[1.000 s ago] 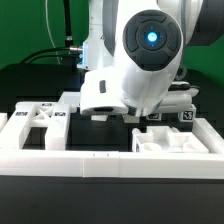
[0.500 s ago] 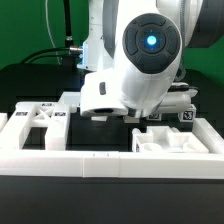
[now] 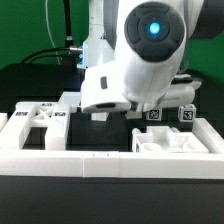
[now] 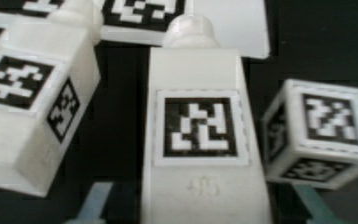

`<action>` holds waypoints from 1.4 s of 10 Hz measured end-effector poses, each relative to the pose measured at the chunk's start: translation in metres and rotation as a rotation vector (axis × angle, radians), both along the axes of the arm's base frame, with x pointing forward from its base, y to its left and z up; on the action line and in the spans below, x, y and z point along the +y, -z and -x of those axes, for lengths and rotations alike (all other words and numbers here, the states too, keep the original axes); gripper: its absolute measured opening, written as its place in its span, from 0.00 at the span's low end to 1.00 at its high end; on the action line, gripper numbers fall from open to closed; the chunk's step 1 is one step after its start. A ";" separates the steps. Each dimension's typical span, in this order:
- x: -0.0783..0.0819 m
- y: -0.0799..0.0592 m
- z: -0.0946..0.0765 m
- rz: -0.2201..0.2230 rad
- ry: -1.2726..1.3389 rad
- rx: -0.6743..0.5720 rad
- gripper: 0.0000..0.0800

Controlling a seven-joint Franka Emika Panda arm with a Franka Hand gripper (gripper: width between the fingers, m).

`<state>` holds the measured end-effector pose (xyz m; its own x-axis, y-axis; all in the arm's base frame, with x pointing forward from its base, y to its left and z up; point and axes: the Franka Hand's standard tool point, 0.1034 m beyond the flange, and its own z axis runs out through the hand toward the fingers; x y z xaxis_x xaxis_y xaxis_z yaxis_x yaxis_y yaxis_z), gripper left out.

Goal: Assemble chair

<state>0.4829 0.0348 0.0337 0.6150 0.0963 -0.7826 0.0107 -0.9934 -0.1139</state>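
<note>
White plastic fills the wrist view. Closest to the lens, the pincer point(image 4: 194, 207) has snapped from mostly spread to about a third open. Its grey fingertips point(image 4: 96, 205) now clamp the near end of a long tagged chair leg point(image 4: 201, 120), which runs away from the camera. A second tagged block point(image 4: 34, 100) lies just beside the leg on one side and a small tagged cube point(image 4: 322, 130) on the other; neither touches the fingers. Beyond them more tags show over the dark desk point(image 4: 327, 45), too cropped to name.

In the exterior view the low border wall point(image 3: 110, 160) is nearest. Next come the X-braced chair back on that view's left and a slotted block point(image 3: 165, 140) on its right, both loose. Behind them the arm point(image 3: 140, 60) has risen slightly. I judge the grasp made and the lift begun, though I cannot tell whether the leg has left the desk. Joining it to the seat remains.
</note>
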 end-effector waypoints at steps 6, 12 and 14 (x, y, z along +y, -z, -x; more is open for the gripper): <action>-0.006 -0.052 -0.025 -0.031 0.001 -0.006 0.36; -0.004 -0.079 -0.070 -0.019 0.012 -0.337 0.36; -0.007 -0.079 -0.070 -0.008 0.021 -0.471 0.36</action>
<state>0.5529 0.0280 0.1128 0.9047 0.0845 -0.4176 0.0425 -0.9931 -0.1089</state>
